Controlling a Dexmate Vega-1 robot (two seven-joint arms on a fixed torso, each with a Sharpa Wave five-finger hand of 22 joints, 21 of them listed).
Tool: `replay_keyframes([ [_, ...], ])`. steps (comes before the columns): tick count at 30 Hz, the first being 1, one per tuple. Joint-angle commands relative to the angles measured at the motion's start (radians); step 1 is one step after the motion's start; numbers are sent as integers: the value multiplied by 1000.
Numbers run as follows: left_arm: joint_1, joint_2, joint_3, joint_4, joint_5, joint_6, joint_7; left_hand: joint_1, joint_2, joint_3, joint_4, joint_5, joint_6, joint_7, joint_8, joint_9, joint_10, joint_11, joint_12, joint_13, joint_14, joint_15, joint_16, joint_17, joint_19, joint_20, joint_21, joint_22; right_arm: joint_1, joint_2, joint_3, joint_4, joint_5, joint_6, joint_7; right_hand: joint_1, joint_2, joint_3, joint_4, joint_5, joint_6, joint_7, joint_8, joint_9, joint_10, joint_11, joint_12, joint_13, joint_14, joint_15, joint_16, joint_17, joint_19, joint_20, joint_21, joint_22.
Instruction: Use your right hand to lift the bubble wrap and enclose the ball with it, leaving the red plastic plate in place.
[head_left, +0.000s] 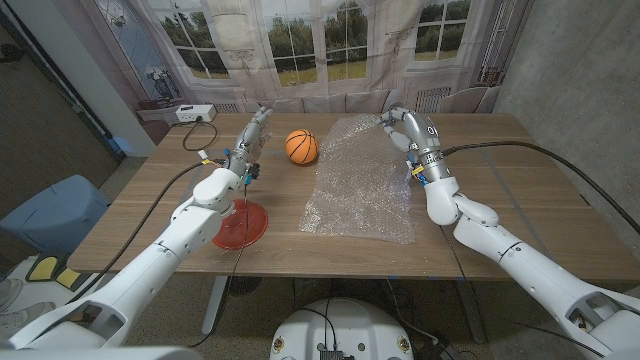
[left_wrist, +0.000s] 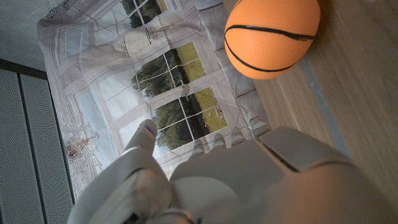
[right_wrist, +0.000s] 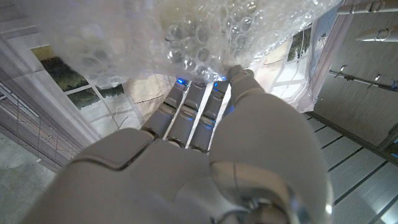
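An orange ball (head_left: 301, 146) with black lines sits on the wooden table (head_left: 520, 215) at the far middle; it shows close up as the ball (left_wrist: 272, 36). To its right lies a clear sheet of bubble wrap (head_left: 362, 185), spread out towards the front edge. My right hand (head_left: 405, 128) is at the sheet's far right corner. There its fingertips (right_wrist: 186, 87) and thumb pinch the edge of the bubble wrap (right_wrist: 205, 37). My left hand (head_left: 252, 135) stands left of the ball, fingers straight, holding nothing. The red plate (head_left: 240, 224) lies near the front left, partly under my left forearm.
A white box (head_left: 190, 114) with a black cable sits at the table's far left corner. A window-print backdrop (head_left: 300, 40) hangs just behind the table. A blue bin (head_left: 50, 215) stands on the floor to the left.
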Motion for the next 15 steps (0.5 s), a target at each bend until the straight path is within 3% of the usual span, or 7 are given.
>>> replay_keyframes([
  [1, 32, 30, -25, -57, 6, 2, 21, -8, -2, 1, 6, 4, -28, 3, 1, 3, -73, 2, 5, 4, -33, -6, 2, 4, -13, 4, -5, 6, -17, 3, 24, -61, 21, 131, 79, 6, 7, -2, 3, 10, -2, 1, 41, 105, 11, -14, 4, -1, 12, -135, -8, 6, -9, -57, 13, 3],
  [9, 117, 107, -82, -171, -11, 51, 54, -13, -6, -2, 7, 4, -30, -1, 1, 3, -66, 5, 9, 4, -40, 2, 2, 4, -27, 5, -10, 6, 29, 52, -4, -22, 14, 203, 133, 6, 6, -6, 3, 13, 2, 4, 45, 107, 19, -6, 3, -7, 24, -135, -18, 14, -11, -54, 22, 3],
  [15, 186, 154, -128, -232, -25, 63, 67, -16, -9, -4, 8, 4, -30, -1, 1, 3, -61, 7, 11, 4, -39, 4, 3, 4, -26, 7, -10, 6, 89, 108, -45, 49, 3, 266, 150, 6, 6, -9, 5, 16, 8, 5, 47, 104, 23, -3, 3, -8, 29, -134, -26, 19, -13, -52, 29, 3],
])
